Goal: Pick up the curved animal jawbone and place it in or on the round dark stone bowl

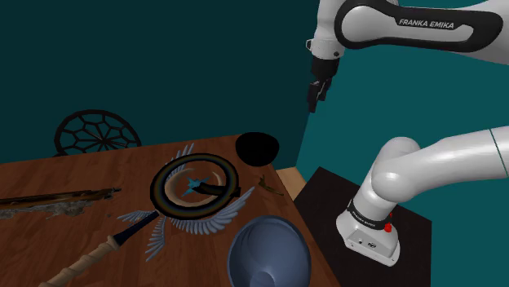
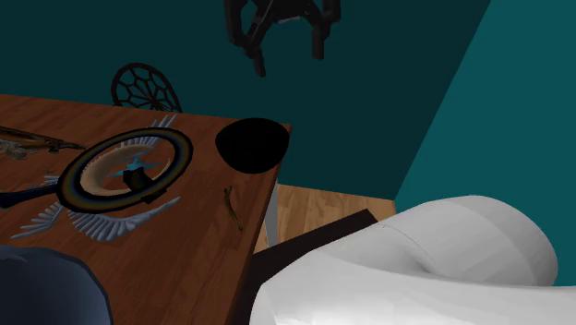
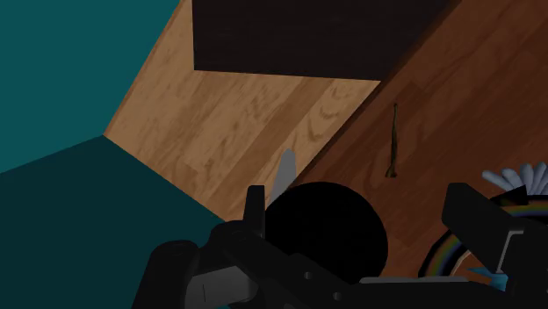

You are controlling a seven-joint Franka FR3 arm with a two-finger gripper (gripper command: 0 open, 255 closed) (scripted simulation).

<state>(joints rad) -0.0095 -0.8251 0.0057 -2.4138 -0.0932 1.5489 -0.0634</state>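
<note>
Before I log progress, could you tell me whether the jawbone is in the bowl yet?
Out: the thin jawbone lies flat on the wooden table, apart from the black bowl.

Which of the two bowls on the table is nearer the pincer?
The black bowl at the far corner of the table, almost under the open pincer; the blue-grey bowl sits at the near edge, farther off.

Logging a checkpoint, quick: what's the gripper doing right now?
Gripper: open, holding nothing, in the air over the black bowl.
</note>
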